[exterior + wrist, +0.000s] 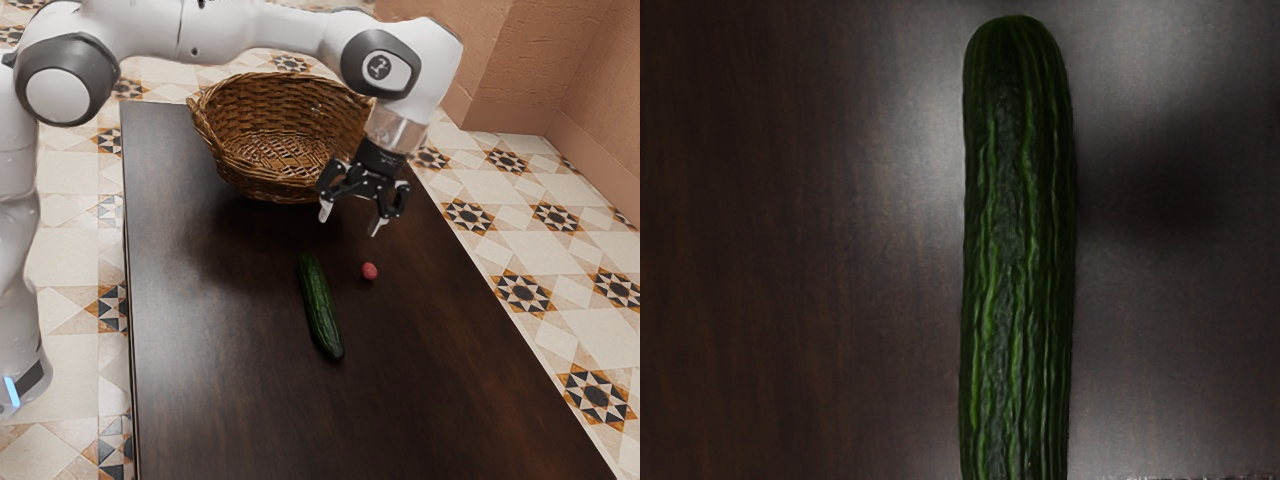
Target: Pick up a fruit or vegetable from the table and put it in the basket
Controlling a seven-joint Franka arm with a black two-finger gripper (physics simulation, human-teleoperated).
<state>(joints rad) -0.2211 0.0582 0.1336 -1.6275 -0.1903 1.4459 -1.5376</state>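
Observation:
My gripper (pixel 350 222) is open above the table, beside the basket's front right rim, with nothing between its fingers. A dark green cucumber (pixel 321 307) lies lengthwise on the table, lower in the exterior view than the hand. To the right of its upper half rests a small round reddish fruit or vegetable (pixel 369 271). The woven brown basket (pixel 230 162) stands at the table's far end, and the part of its inside that shows holds nothing. In the wrist view the ridged cucumber (pixel 1016 250) appears large, one rounded end visible and the other cut off.
The dark wooden table (pixel 230 400) carries these things, and its long edge runs down the exterior view's right side. Patterned floor tiles (pixel 525 292) surround it. A pinkish wall (pixel 520 70) rises behind at the exterior view's upper right.

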